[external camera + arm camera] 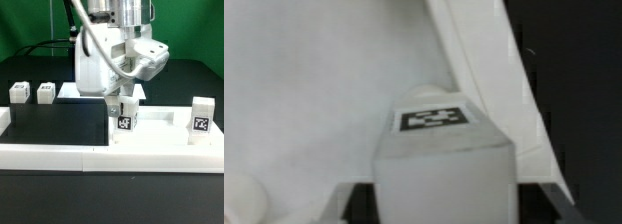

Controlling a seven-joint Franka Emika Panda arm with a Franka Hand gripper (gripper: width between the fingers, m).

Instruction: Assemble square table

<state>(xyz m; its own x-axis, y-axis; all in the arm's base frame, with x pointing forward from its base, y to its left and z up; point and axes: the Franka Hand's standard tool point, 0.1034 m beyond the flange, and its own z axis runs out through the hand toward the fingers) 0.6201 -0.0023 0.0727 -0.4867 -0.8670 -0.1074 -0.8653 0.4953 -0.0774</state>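
The white square tabletop [160,128] lies flat against the low white border wall [60,154]. My gripper [122,103] is shut on a short white tagged leg [124,118] and holds it upright at the tabletop's corner on the exterior view's left. In the wrist view the leg [445,170] fills the space between the dark fingers [359,203], with the tabletop [313,90] beneath it. Whether the leg touches the tabletop I cannot tell. Another leg [202,116] stands upright at the tabletop's far corner on the exterior view's right.
Two more loose legs [18,93] [46,92] lie on the black table at the exterior view's left. A flat white sheet [68,90] lies behind them by the robot's base. The border wall runs along the front.
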